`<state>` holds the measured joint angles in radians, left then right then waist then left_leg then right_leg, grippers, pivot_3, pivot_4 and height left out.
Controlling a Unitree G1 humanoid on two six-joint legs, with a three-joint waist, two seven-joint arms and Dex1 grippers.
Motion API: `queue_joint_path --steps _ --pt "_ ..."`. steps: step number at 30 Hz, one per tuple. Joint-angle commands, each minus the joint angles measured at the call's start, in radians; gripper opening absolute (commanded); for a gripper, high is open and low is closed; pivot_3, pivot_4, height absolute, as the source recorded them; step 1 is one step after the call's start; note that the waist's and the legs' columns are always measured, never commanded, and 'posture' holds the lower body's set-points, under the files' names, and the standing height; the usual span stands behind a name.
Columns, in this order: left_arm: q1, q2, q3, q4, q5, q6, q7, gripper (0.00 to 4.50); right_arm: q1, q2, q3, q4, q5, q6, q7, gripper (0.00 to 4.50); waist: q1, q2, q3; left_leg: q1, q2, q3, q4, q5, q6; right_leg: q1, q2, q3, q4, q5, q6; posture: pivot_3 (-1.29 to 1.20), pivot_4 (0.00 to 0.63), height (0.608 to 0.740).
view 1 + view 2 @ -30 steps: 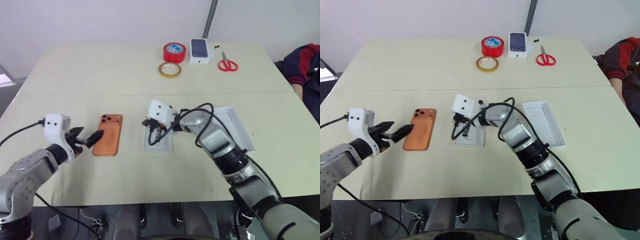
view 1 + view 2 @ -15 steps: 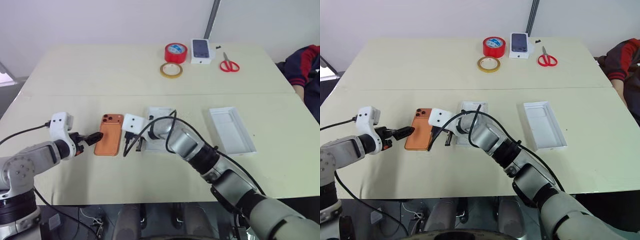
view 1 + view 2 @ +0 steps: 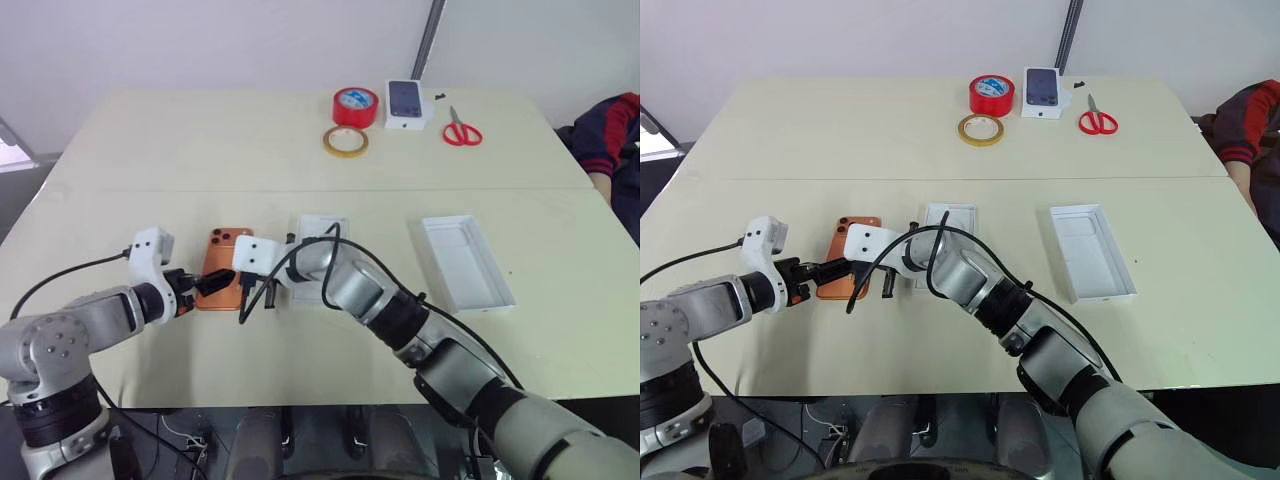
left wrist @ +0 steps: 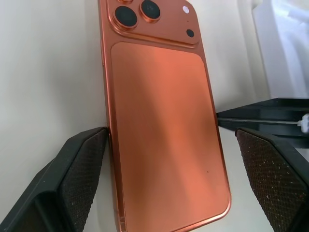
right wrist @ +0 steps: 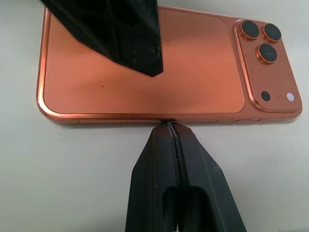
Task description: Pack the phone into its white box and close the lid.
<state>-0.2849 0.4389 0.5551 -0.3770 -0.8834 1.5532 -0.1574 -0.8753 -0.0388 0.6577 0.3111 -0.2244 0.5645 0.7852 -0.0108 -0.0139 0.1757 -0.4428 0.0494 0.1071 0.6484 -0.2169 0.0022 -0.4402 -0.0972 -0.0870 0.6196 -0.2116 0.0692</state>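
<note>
On the table (image 3: 150, 150), the white box (image 3: 318, 232) and the lid (image 3: 465, 262) hold nothing; left pincer (image 4: 169, 159) spread around the phone (image 4: 161, 125), right pincer (image 5: 170, 126) pressed together.

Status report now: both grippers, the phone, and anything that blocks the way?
Left gripper open, fingers either side of the phone. Right gripper shut, tips against the phone's long edge. Phone flat on the table, camera side up. White box beside it, right gripper between.
</note>
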Motion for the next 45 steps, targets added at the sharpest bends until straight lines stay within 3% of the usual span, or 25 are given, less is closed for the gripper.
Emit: queue_joint_path --steps 1,15,27,42,45 --pt "-0.004 -0.042 -0.030 0.010 -0.060 0.061 -0.020 4.45 -0.003 0.015 0.000 -0.037 -0.004 -0.022 0.004 0.00 -0.001 0.000 0.000 0.000 0.000 0.000 0.000 0.000 0.000 0.000 0.000 0.000 0.000 0.000 0.000 0.00 0.150 0.736" --pt "-0.053 -0.071 0.003 0.048 -0.094 0.061 0.006 4.45 0.008 0.019 -0.005 -0.032 -0.018 -0.024 0.003 0.00 0.001 0.000 -0.001 0.000 0.000 -0.001 0.000 0.000 0.000 0.001 0.000 0.000 0.000 0.000 0.000 0.00 0.150 0.736" --pt "-0.078 -0.084 0.063 0.094 -0.217 0.061 0.086 4.45 0.015 0.023 -0.006 -0.030 -0.027 -0.029 0.007 0.00 -0.008 -0.001 -0.001 0.000 0.001 -0.001 0.000 0.001 0.002 0.000 0.000 -0.001 0.000 0.000 0.000 0.00 0.150 0.736" --pt "-0.097 -0.100 0.167 0.154 -0.215 0.061 0.182 4.45 0.019 0.014 -0.007 -0.041 -0.031 -0.023 0.010 0.00 -0.009 -0.001 -0.001 0.000 0.001 -0.001 0.000 0.000 0.000 -0.001 0.000 -0.001 0.000 0.000 0.000 0.00 0.150 0.736" --pt "-0.089 -0.115 0.175 0.152 -0.236 0.061 0.193 3.21 0.020 0.013 -0.006 -0.046 -0.031 -0.022 0.012 0.00 -0.008 -0.001 -0.001 -0.001 0.001 -0.001 0.000 0.000 0.000 -0.001 0.000 -0.001 0.000 0.000 0.000 0.00 0.150 0.736"
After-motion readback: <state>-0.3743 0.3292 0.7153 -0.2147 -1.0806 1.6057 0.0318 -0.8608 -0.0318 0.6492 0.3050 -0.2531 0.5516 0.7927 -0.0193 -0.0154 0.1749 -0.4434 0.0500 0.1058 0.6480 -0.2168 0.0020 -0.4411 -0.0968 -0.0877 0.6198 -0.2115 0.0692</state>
